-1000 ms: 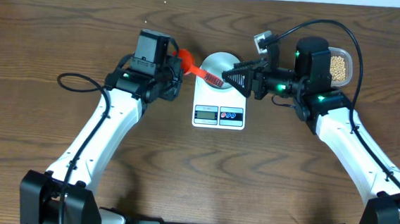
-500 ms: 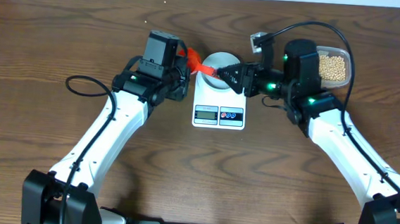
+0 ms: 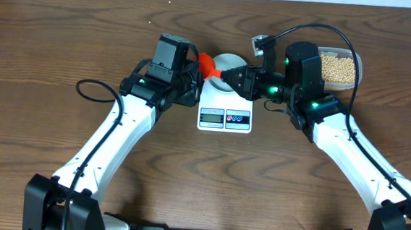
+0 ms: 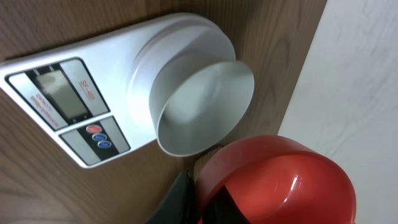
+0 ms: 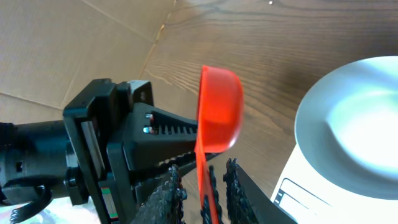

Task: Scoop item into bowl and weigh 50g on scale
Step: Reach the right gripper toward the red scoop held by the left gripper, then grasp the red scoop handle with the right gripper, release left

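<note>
The pale bowl (image 3: 227, 61) stands empty on the white scale (image 3: 225, 118); both show in the left wrist view, bowl (image 4: 205, 106) and scale (image 4: 74, 112). My left gripper (image 3: 196, 65) is shut on the cup of a red scoop (image 3: 208, 63), which fills the lower right of its own view (image 4: 280, 180). My right gripper (image 3: 230, 76) is open, with its fingers (image 5: 202, 171) on either side of the scoop's handle (image 5: 202, 180) and a gap showing. The tan beads (image 3: 337, 68) lie in a clear tub behind the right arm.
The clear tub (image 3: 359, 68) stands at the back right near the table's far edge. A black cable (image 3: 95, 89) loops beside the left arm. The scale's display (image 3: 211, 116) and buttons face the front.
The left arm has carried the red scoop to the right, up to the bowl's left rim. The right arm has moved slightly left, bringing its fingers around the handle and uncovering more of the tub.
</note>
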Controlling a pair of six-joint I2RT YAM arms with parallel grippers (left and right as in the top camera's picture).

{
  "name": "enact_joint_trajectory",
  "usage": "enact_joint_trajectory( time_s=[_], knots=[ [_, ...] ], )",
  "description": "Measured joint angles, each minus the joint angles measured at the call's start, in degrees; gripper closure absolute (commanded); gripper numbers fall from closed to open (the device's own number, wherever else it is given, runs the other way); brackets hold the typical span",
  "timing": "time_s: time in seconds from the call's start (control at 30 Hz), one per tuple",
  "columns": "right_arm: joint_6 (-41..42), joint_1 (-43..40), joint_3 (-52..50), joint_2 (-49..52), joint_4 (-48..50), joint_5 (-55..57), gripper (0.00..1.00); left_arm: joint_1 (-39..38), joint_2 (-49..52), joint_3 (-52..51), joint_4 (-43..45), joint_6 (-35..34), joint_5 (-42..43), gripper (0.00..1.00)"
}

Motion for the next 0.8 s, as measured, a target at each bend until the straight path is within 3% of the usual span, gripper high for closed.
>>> enact_joint_trajectory(
  time_s=[0.57,0.8],
  knots=[
    [-0.83,1.2,0.0,0.0,0.28,-1.33,0.78,0.0,0.0,0.0,-0.87,-0.15,4.46,0.93],
    [-1.22,2.05,-0.02,0.0,0.24,-0.76,0.86,0.0,0.0,0.0,-1.6,-0.15,4.72,0.93]
  ],
)
